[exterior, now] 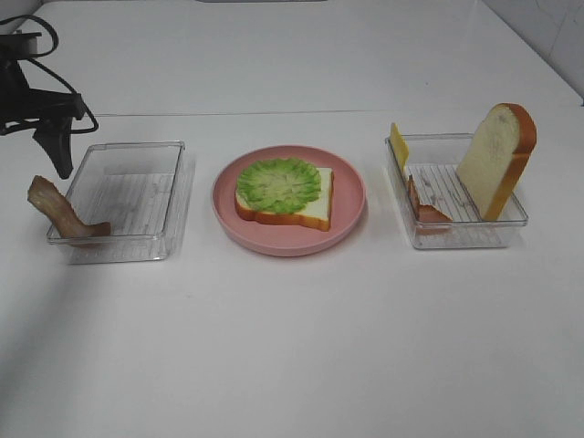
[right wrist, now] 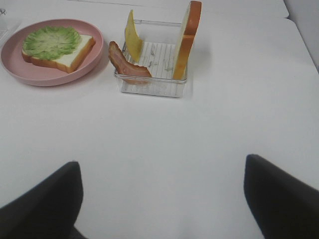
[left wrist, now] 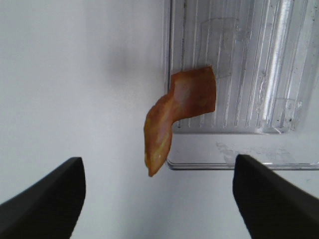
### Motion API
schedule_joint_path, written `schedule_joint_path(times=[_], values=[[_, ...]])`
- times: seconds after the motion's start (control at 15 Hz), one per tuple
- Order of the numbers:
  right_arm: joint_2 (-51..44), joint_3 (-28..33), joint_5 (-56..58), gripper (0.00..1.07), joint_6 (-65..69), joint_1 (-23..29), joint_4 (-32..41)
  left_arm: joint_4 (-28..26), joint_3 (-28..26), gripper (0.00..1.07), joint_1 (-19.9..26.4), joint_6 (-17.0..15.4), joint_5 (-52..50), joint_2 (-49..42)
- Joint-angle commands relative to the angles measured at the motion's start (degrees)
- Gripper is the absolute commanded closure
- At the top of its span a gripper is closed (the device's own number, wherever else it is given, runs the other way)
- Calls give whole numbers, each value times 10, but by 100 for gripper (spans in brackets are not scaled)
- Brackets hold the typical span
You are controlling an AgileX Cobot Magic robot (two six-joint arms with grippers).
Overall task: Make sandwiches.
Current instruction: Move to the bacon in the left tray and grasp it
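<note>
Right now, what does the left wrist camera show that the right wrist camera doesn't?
Left wrist only: a bacon strip hanging over the rim of the left tray. Right wrist only: pink plate with lettuce on a bread slice; right tray holding cheese, another bacon strip, an upright bread slice. Both: white table; the left gripper and right gripper each open.

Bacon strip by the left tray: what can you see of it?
The bacon strip is a wavy, reddish-brown toy piece with paler orange streaks, seemingly stiff plastic. It lies across the near left corner of the clear tray: one end rests inside on the ribbed floor, the other sticks out past the rim above the white table.
</note>
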Motion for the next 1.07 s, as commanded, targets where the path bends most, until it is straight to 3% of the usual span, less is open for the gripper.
schedule_joint_path(times=[0.07,0.27,0.47,0.93,1.07], values=[[-7,1,-3,24,-1,-5,5,-10,4,31,-1,-6,-13,25],[-7,1,-3,24,-1,-5,5,-11,4,33,-2,-6,-22,44],[-7,1,-3,24,-1,-5,6,-11,4,43,-2,-6,-27,57],[-7,1,-3,24,-1,-5,6,-11,3,105,-2,-1,-44,58],[-7,1,-3,24,-1,-5,6,-15,3,107,-2,1,-44,56]])
